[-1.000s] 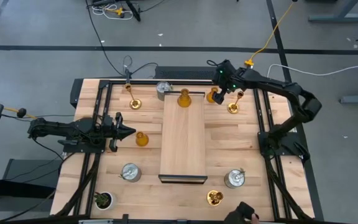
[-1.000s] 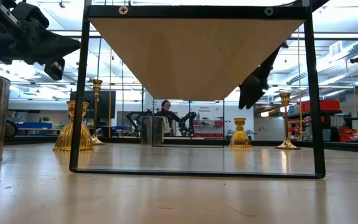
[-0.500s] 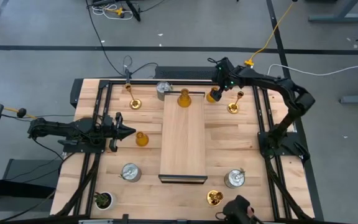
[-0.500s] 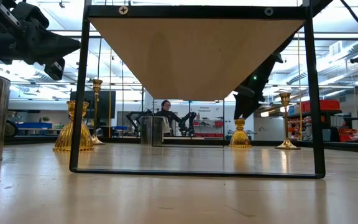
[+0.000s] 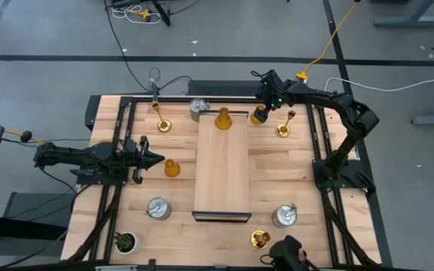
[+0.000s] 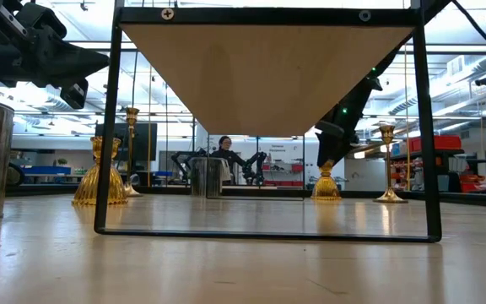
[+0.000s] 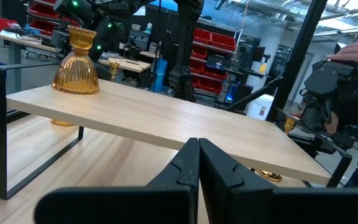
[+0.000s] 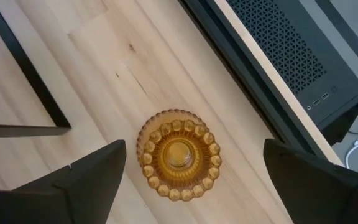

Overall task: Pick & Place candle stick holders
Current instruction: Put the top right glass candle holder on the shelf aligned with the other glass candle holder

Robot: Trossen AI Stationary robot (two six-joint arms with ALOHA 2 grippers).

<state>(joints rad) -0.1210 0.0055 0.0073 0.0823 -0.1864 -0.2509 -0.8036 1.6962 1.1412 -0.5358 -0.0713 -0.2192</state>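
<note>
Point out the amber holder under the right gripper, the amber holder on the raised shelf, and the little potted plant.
Amber holder under right gripper (image 8: 178, 154), right wrist view, its top opening.
Amber holder on shelf (image 5: 223, 119), high view, its body.
Potted plant (image 5: 124, 242), high view, its leaves.

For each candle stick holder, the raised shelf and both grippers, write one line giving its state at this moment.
Right gripper: open, straddling the amber holder on the table from above.
Left gripper: shut, waiting left of the shelf.
Amber holder on the table: upright, not yet gripped.
Amber holder on the shelf: upright, placed.
Third amber holder: upright on the table.
Raised shelf: one holder on it.
</note>
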